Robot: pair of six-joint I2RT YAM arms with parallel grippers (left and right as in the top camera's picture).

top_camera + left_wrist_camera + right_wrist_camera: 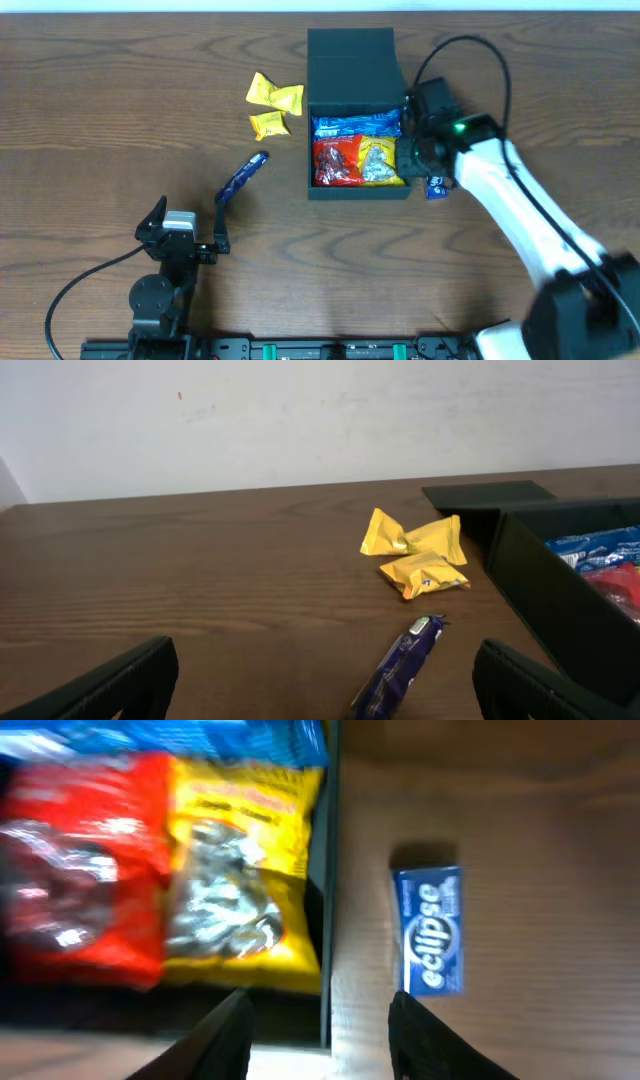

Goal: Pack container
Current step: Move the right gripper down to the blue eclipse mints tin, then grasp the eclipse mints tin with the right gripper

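Black fingers of my right gripper (320, 1042) stand parted and pinch nothing. One hangs over the inside of the container (325, 870) and the other over bare table (540, 840), so the container's right wall runs directly beneath the gap between them.

Just inside that wall a yellow packet (240, 870) lies flat beside a red packet (80, 870), with a blue packet (150, 735) across the far end. Laid side by side like that, they cover the floor and look finished with. Just outside the wall, on the wood, lies a small blue Eclipse box (432, 930); I judge it is yet to be packed. The lid flap (350, 60) is folded back flat, which keeps the opening free.

My left gripper (325, 670) is spread wide and empty, well apart from the container. A blue wrapper (243, 178) lies just ahead of it, and two yellow sweets (272, 105) lie farther on.
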